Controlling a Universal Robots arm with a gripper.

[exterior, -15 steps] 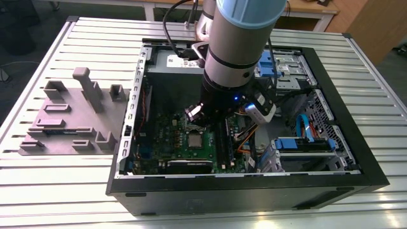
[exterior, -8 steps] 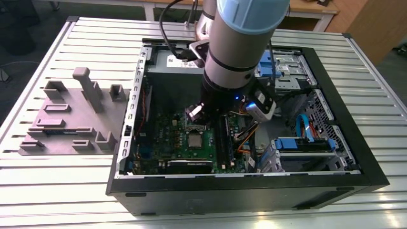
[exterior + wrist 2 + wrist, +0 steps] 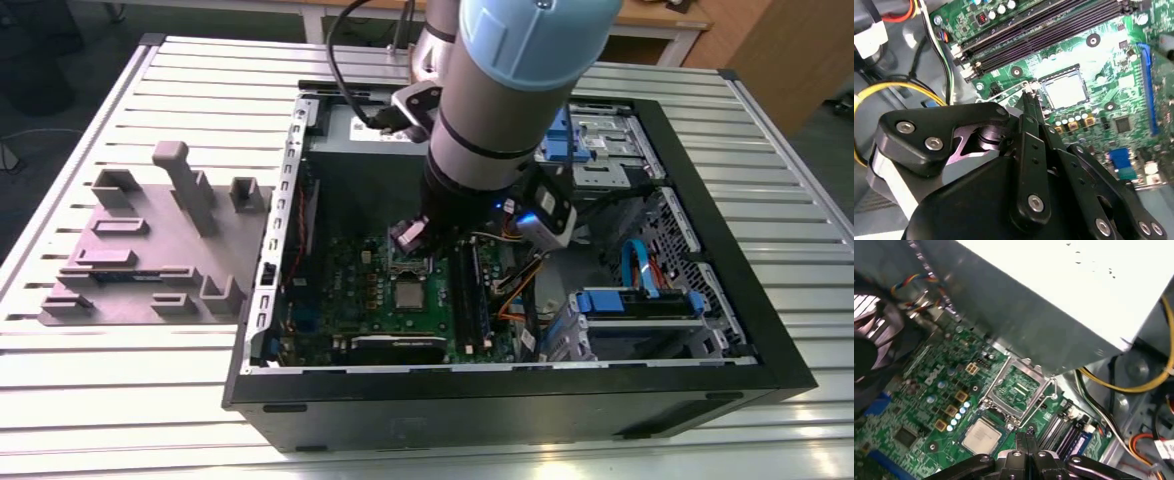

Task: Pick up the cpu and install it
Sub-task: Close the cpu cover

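- cpu (image 3: 404,292) lies in the motherboard (image 3: 334,300) socket, silver top up.
- gripper (image 3: 1028,95) clenched, empty, tips just beside the cpu.
- Raised metal frame (image 3: 1016,387) adjoins; memory slots (image 3: 467,290) on the exterior view's right.

A robotics lab or workshop: a robot arm (image 3: 514,90) reaches into an opened desktop computer case (image 3: 507,400) lying on a ribbed metal bench (image 3: 120,400), grey part-holder fixture (image 3: 147,235) at nine o'clock, wooden desks (image 3: 667,25) at twelve.
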